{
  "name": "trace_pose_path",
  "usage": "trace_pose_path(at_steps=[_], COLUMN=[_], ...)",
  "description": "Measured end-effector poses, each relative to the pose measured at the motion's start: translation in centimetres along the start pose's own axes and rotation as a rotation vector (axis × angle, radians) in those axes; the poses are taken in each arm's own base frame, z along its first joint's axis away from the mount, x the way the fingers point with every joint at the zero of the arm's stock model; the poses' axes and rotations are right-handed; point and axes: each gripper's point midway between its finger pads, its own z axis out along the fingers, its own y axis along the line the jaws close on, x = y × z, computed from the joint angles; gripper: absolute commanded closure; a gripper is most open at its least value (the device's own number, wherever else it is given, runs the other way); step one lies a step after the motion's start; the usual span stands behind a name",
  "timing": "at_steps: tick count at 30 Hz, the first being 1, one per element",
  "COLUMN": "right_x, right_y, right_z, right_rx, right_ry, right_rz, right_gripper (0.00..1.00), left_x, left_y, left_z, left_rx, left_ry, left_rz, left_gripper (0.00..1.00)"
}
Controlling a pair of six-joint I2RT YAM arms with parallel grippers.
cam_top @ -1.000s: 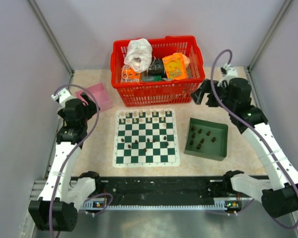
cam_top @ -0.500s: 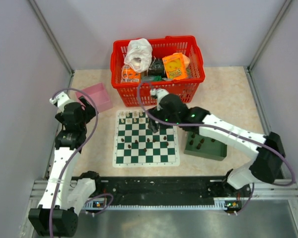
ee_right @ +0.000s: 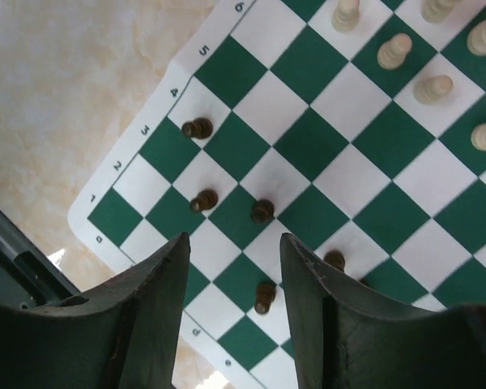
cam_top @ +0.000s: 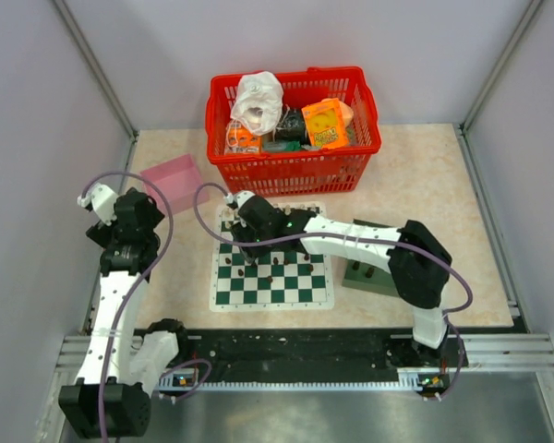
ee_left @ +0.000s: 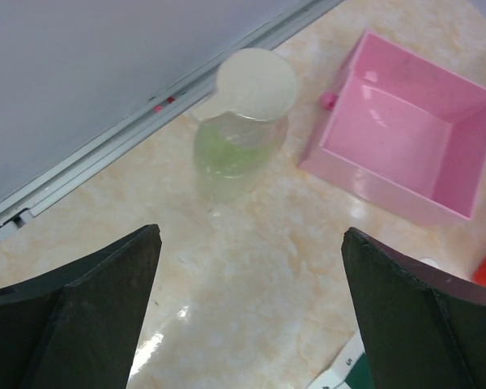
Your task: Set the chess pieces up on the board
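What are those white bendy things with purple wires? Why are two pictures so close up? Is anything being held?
Those are two robot arms, each ending in a two-finger pincer called a gripper. The wide picture comes from a camera above them. The other two come from little cameras on the wrists, so the dark shapes at the bottom are the robot's own fingers. On the table lie a chessboard with dark pieces scattered and white pieces in a row, a green tray, a red basket, a pink box and a clear jar. The left gripper is wide open over the table. The right gripper hangs over the board, fingers apart, nothing between them. Nothing is held.
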Motion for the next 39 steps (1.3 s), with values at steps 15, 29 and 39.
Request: trace_pose_path(at_steps=[15, 29, 39], right_x=[-1.9, -2.6, -2.1], right_y=[1.2, 1.8, 2.8], right_z=[4.7, 6.8, 8.6], right_rx=[-0.013, -0.025, -0.03], right_ry=[-0.032, -0.029, 0.0], right_rz=[0.022, 0.021, -0.008], right_gripper=[0.46, 0.5, 0.53], left_x=[2.5, 2.6, 2.8], left_y=[3.7, 5.5, 6.1], left_z=[2.9, 3.1, 2.8], left_rx=[-0.087, -0.12, -0.146], left_ry=[0.133, 0.162, 0.166], left_rz=[-0.059, -0.133, -0.129], left_gripper=[0.01, 0.01, 0.01])
